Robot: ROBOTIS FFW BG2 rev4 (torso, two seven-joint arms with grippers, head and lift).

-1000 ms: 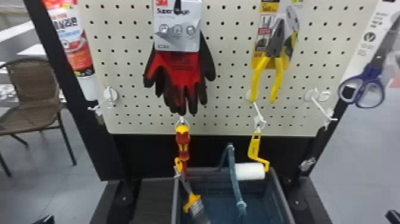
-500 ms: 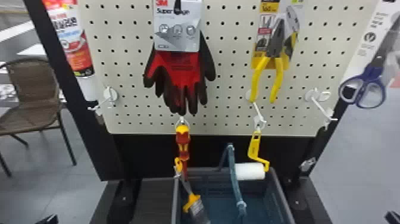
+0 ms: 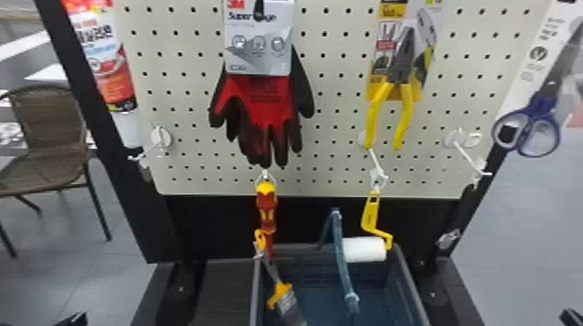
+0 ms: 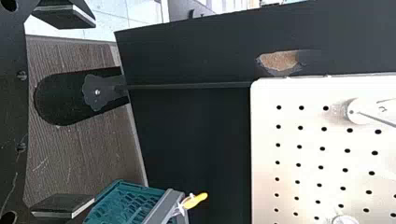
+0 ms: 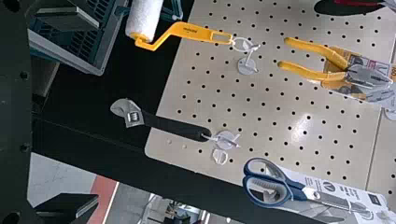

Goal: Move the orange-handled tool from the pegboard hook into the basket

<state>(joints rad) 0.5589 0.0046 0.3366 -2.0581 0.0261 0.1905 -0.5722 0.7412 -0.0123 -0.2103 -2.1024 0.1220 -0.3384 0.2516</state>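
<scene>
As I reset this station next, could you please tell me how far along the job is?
The orange-handled tool already seems placed: it leans in the basket, its handle end past the rim. The left gripper and right gripper are open and empty, so nothing seems left.

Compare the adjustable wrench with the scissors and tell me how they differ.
The adjustable wrench has one black handle; the scissors have two blue finger loops. The wrench hangs head down from a white hook; the scissors point blades up against a printed card. Both have metal working ends.
</scene>
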